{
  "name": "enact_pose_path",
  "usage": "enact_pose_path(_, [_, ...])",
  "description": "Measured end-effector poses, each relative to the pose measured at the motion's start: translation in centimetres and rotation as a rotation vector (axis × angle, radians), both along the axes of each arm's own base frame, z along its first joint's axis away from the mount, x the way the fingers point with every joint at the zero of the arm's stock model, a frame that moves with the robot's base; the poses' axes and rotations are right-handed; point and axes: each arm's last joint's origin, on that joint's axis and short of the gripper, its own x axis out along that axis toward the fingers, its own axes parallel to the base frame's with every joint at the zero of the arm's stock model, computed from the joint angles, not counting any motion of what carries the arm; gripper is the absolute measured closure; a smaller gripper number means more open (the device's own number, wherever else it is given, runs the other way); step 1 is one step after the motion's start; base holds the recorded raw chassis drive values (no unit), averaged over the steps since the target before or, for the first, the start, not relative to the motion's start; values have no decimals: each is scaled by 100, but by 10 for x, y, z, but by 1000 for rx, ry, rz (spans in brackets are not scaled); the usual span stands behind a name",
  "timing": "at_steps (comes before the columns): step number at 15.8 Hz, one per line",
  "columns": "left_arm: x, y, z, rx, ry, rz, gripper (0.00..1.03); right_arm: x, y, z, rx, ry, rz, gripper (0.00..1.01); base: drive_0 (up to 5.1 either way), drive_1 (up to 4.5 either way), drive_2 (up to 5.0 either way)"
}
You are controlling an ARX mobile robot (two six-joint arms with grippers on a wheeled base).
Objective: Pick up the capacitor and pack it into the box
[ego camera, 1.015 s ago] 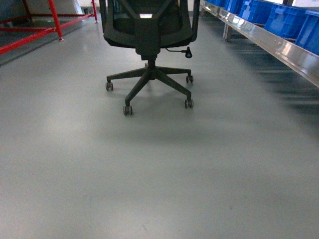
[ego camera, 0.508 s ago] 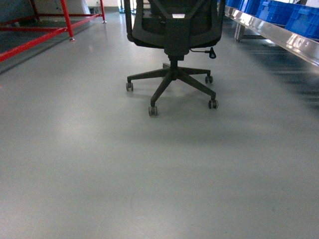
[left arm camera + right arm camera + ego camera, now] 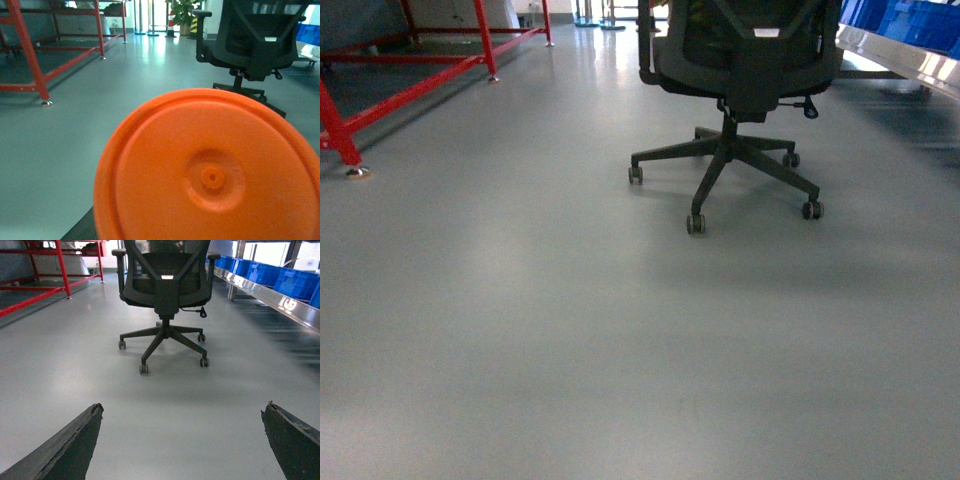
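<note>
1. The orange capacitor shows at the left gripper, and blue boxes show at the right.
2. The left wrist view is filled at 6 o'clock by an orange round lid-like disc [image 3: 212, 172]; the left gripper's fingers are hidden, but it most likely holds the capacitor.
3. The right gripper [image 3: 182, 440] stands wide apart, holding nothing, its two dark fingertips [image 3: 75, 440] at 7 and 5 o'clock.
4. Ahead lies bare grey floor [image 3: 570, 330], with a black office chair [image 3: 745, 60] at 1 o'clock and a red frame [image 3: 410, 80] at 10 o'clock.
5. Judged from this, the robot must first reach the workstation.
</note>
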Motion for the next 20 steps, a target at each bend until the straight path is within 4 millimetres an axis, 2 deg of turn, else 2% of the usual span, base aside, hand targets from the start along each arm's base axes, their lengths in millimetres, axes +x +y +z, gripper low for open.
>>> enact_pose_path(20, [0,0,0,0,-1,1,59,0,0,0,0,-5,0,3,-500,243,243])
